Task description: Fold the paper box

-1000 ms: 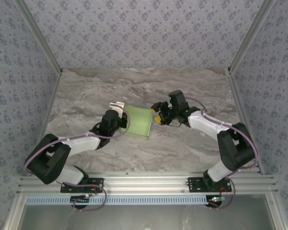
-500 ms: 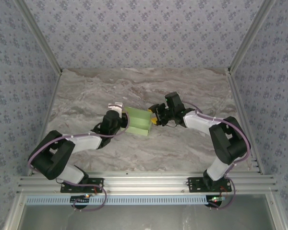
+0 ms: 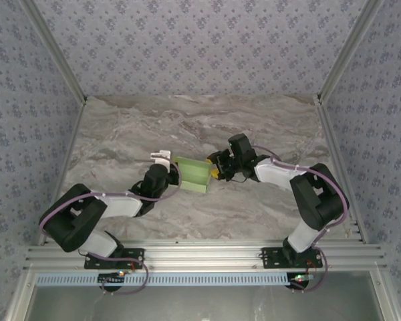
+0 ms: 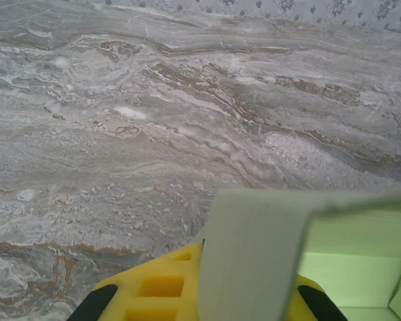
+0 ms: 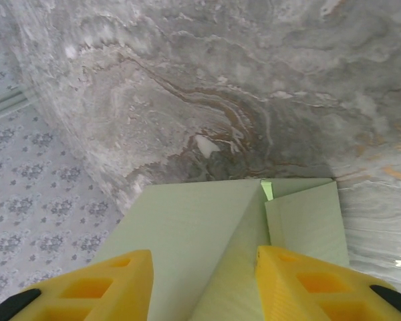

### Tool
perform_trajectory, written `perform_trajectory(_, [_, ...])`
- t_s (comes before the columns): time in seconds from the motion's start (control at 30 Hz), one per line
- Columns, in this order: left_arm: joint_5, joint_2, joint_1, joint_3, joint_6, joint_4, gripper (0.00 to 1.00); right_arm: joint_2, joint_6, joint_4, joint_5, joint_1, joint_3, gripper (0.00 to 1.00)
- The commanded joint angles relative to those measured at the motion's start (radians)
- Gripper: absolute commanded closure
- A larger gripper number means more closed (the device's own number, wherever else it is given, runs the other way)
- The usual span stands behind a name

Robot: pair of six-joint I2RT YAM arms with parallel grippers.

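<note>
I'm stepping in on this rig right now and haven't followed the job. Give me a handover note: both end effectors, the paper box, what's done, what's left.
Left end effector: shut on a flap at the left side of the paper box.
Right end effector: fingers on either side of a creased corner on the box's right side; I cannot tell whether it is clamped.
Box: in the middle of the table, between the two arms.
Done: walls are raised, so it already has a box shape.
Left: the held flap is not yet tucked in, and the closing looks unfinished.
</note>
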Motion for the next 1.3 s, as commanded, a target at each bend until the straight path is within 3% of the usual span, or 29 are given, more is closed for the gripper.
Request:
perform_trajectory(0.0, [-0.005, 0.013, -0.032, -0.035, 0.064, -0.015, 0.89, -0.049, -0.036, -0.053, 0.007, 0.004, -0.028, 0.52])
perform_trajectory(0.37, [-0.108, 0.205, -0.089, -0.073, 0.085, 0.21, 0.88, -0.162, -0.121, -0.241, -0.003, -0.058, -0.06, 0.42])
perform_trajectory(0.7, [-0.11, 0.266, -0.09, -0.06, 0.083, 0.247, 0.79, -0.247, -0.296, -0.473, 0.045, -0.143, 0.026, 0.36])
perform_trajectory(0.87, [-0.096, 0.237, -0.09, -0.06, 0.061, 0.215, 0.64, -0.217, -0.352, -0.511, 0.068, -0.133, 0.106, 0.36])
perform_trajectory(1.27, [-0.04, -0.012, -0.092, -0.065, 0.054, 0.013, 0.53, -0.131, -0.481, -0.574, 0.159, -0.129, 0.2, 0.33])
